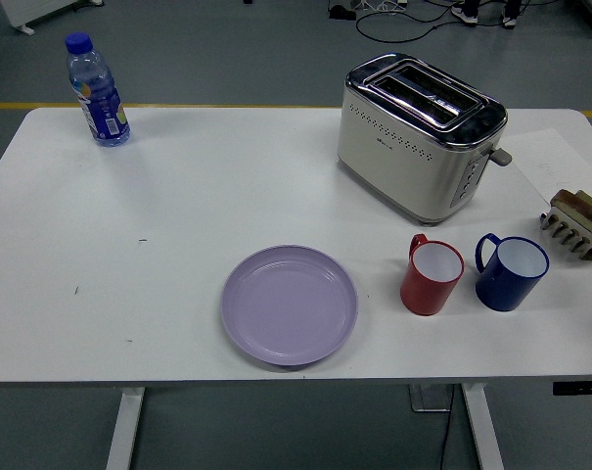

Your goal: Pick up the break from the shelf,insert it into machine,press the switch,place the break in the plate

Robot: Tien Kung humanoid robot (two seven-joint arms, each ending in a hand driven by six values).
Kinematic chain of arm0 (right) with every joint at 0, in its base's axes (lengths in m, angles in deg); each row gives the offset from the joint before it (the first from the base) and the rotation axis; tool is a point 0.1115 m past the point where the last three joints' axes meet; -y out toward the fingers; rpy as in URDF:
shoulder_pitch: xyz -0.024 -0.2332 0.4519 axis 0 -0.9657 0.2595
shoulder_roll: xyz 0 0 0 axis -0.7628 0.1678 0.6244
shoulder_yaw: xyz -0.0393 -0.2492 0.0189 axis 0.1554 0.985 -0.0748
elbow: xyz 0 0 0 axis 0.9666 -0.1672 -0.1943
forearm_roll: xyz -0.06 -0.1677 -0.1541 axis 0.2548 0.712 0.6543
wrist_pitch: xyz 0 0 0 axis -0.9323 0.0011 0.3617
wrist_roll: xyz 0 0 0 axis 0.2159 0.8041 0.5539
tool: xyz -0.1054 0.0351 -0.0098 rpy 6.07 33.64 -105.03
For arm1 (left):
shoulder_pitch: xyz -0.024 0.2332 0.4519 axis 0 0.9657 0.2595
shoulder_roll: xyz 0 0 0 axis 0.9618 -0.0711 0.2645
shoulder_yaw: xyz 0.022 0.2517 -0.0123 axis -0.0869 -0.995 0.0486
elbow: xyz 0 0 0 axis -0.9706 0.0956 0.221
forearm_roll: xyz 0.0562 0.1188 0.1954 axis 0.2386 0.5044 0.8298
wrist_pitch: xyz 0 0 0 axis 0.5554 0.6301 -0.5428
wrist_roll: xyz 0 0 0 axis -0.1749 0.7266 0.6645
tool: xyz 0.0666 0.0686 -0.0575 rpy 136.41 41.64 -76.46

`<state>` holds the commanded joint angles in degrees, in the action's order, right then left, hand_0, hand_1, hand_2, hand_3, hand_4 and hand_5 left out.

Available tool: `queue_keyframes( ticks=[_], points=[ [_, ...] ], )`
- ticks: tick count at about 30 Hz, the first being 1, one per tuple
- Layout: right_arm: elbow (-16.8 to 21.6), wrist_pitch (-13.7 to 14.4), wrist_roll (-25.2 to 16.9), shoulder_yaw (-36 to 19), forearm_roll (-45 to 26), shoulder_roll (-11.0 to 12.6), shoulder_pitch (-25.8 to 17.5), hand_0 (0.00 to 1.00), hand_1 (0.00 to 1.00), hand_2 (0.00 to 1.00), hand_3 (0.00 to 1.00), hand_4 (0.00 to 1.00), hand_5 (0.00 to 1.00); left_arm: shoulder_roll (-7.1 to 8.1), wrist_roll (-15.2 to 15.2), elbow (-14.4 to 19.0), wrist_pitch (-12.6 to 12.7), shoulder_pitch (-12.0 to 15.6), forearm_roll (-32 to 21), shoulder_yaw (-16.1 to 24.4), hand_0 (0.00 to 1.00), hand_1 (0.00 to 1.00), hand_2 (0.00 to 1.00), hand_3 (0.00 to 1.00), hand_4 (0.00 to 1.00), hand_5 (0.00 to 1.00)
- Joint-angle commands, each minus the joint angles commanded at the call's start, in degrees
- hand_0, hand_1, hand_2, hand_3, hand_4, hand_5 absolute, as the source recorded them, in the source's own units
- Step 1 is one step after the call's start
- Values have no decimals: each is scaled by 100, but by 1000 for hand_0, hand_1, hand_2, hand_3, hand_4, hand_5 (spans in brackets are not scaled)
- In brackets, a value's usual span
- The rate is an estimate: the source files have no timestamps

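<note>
A big white table [178,245] holds everything. At the far left corner a water bottle [98,90] with a blue cap stands upright. At the far right sits a cream and silver toaster [420,137] with two slots on top. Near the front, in the middle, lies a round purple plate [290,305]. To its right stand a red cup [432,275] and a blue cup [512,271], side by side, both open at the top. At the right edge is a small rack [575,224] with brown bread [589,206] in it. A sheet of white paper [555,162] lies flat behind the rack.
</note>
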<state>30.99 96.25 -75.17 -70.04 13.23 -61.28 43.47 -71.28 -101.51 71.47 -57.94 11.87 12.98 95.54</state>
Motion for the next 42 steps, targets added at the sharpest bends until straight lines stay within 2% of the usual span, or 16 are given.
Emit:
queue_keyframes(
  ticks=[4, 9, 14, 20, 21, 22, 24, 30, 38, 42],
  points=[
    [6, 65, 9, -3, 145, 2, 5, 824, 757, 823, 832, 802, 116, -2, 2, 0, 1, -2, -13, -7, 665, 634, 751, 716, 533, 998],
    [97, 600, 217, 146, 1328, 146, 117, 824, 757, 823, 832, 802, 116, -9, 4, 0, 3, -3, -35, -25, 665, 634, 751, 716, 533, 998],
    [192, 737, 661, 228, 2516, 391, 261, 825, 761, 828, 832, 802, 116, -3, 0, 0, -5, -6, -29, -25, 665, 633, 751, 717, 533, 998],
    [395, 442, 1241, 263, 3919, 575, 295, 848, 784, 855, 846, 804, 110, 6, -4, 0, -6, -15, -29, -19, 665, 632, 751, 717, 535, 998],
    [458, 301, 1401, 276, 4179, 615, 304, 848, 784, 855, 846, 804, 110, 7, -5, 0, -5, -18, -32, -23, 665, 632, 751, 717, 535, 998],
    [489, 241, 1471, 287, 4403, 635, 309, 888, 807, 881, 861, 809, 106, 7, -5, 0, -5, -19, -33, -23, 666, 632, 751, 717, 535, 998],
    [585, -27, 1708, 359, 4924, 706, 329, 888, 807, 881, 861, 809, 106, 8, -5, 0, -3, -21, -35, -22, 666, 632, 751, 717, 535, 998],
    [738, -398, 2013, 668, 6339, 853, 391, 901, 818, 890, 865, 810, 107, 7, -5, 0, 1, -21, -30, -18, 665, 632, 751, 717, 536, 998],
    [582, -827, 2469, 1176, 8276, 897, 601, 910, 820, 892, 864, 812, 114, 13, -8, 0, 1, -25, -40, -40, 665, 631, 751, 717, 536, 998],
    [437, -880, 2581, 1311, 9202, 868, 712, 916, 824, 897, 869, 808, 112, 15, -9, 0, 4, -31, -45, -38, 665, 631, 749, 717, 536, 998]
  ],
)
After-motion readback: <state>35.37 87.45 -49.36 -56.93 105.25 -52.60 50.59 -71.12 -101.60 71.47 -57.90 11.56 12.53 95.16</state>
